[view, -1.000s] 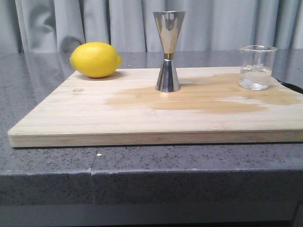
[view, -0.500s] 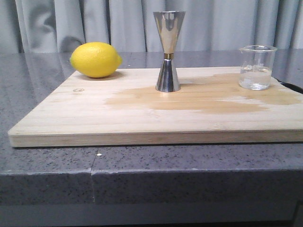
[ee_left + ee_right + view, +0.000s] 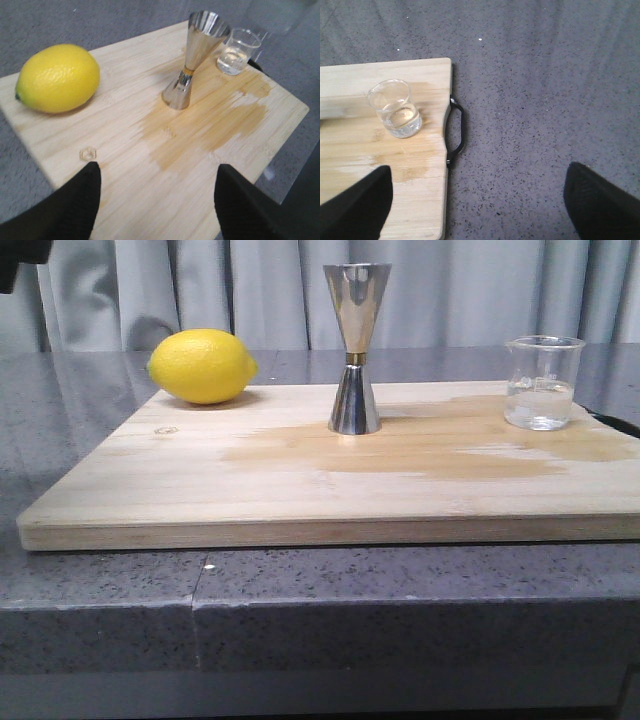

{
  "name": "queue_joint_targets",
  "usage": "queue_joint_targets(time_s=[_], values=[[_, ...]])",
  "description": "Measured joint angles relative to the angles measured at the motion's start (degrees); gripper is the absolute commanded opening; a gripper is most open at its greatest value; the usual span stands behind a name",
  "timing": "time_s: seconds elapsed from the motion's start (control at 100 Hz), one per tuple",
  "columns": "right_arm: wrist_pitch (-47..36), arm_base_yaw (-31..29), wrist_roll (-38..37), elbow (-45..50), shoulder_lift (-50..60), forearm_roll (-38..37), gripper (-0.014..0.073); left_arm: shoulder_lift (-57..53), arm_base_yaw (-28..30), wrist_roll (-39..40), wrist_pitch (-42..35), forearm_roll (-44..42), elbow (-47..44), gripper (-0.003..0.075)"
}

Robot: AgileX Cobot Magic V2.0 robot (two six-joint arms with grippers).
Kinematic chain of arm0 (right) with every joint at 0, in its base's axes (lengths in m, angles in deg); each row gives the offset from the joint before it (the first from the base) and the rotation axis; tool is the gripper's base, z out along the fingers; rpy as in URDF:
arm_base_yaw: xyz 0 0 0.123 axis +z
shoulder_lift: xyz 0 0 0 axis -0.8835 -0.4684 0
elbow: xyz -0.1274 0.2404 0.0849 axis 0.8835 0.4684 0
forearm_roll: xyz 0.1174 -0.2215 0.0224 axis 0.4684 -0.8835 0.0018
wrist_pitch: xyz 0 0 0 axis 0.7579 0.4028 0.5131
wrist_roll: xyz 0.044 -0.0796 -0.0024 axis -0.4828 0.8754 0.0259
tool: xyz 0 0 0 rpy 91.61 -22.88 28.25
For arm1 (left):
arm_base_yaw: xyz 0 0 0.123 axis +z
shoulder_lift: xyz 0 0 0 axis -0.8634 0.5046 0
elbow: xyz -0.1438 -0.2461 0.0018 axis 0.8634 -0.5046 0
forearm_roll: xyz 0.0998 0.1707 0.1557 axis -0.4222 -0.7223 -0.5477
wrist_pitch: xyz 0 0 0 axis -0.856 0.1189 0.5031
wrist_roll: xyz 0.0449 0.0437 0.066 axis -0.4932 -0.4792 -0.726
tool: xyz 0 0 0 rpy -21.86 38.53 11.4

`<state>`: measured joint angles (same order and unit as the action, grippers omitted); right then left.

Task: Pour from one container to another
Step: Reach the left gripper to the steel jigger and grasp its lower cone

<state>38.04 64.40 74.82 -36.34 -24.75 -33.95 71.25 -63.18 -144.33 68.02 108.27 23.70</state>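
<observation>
The clear glass beaker (image 3: 542, 383) stands upright at the right end of the wooden board (image 3: 300, 495), with a little clear liquid in its bottom; it also shows as the beaker (image 3: 395, 108) and the beaker (image 3: 237, 51). The steel hourglass jigger (image 3: 355, 348) with a gold waist band stands upright mid-board, also seen as the jigger (image 3: 192, 60). My left gripper (image 3: 157, 172) is open above the board's near side, well short of the jigger. My right gripper (image 3: 479, 172) is open, hovering over the board's right edge and the counter, holding nothing.
A yellow lemon (image 3: 201, 366) lies at the board's back left. A darker wet patch (image 3: 420, 445) spreads between jigger and beaker. A black handle (image 3: 457, 131) sticks out of the board's right edge. The grey speckled counter (image 3: 545, 100) surrounds the board; curtains hang behind.
A dark part of an arm has come into the top left corner of the front view. The beaker, jigger and lemon have not moved.
</observation>
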Motion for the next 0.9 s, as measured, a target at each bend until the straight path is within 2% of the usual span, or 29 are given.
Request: queue_joint_targets(time_s=[0.19,0.42,0.56,0.9], values=[[0.0,0.0,0.0,0.0,0.0,0.0,0.0624,9.3,-4.8,-16.4,-0.2,13.9,0.0,0.0440],[0.0,0.0,0.0,0.0,0.0,0.0,0.0624,20.9,-12.9,-35.0,0.7,25.4,1.8,0.0440],[0.0,0.0,0.0,0.0,0.0,0.0,0.0624,26.9,-15.6,-39.2,1.0,29.3,5.2,0.0440],[0.0,0.0,0.0,0.0,0.0,0.0,0.0624,39.8,-19.5,-40.3,3.4,30.2,18.3,0.0440]])
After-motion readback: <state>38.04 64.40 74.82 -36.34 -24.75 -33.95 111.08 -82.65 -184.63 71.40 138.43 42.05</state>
